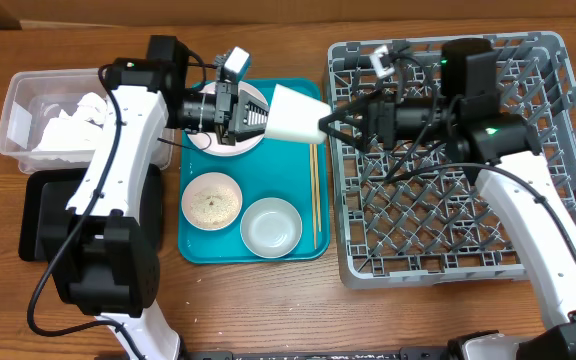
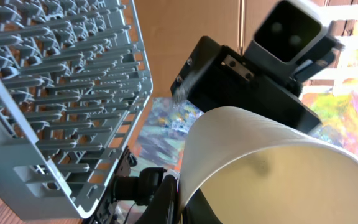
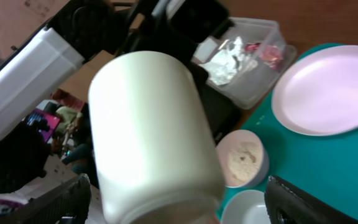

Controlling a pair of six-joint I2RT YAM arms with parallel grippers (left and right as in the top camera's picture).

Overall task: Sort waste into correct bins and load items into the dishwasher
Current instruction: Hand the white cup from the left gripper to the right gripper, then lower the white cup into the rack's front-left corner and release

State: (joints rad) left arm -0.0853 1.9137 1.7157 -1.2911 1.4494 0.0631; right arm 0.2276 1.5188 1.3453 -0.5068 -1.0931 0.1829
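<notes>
Overhead, the left gripper (image 1: 258,114) was clamped on the rim end of the small white cup (image 1: 294,112), holding it on its side in the air above the far right corner of the teal tray (image 1: 196,245). The right gripper (image 1: 328,122) reached in from over the dish rack (image 1: 528,200), its jaws spread wide on either side of the cup's base and not closed on it. Under the left gripper lay the plate (image 1: 230,148). Nearer on the tray sat a bowl with rice (image 1: 211,200), an empty bowl (image 1: 271,226) and the chopsticks (image 1: 315,195). At far left the clear tub (image 1: 13,110) held crumpled napkins (image 1: 63,130) and a red wrapper (image 3: 267,53), with the black tray (image 1: 38,215) just nearer.
</notes>
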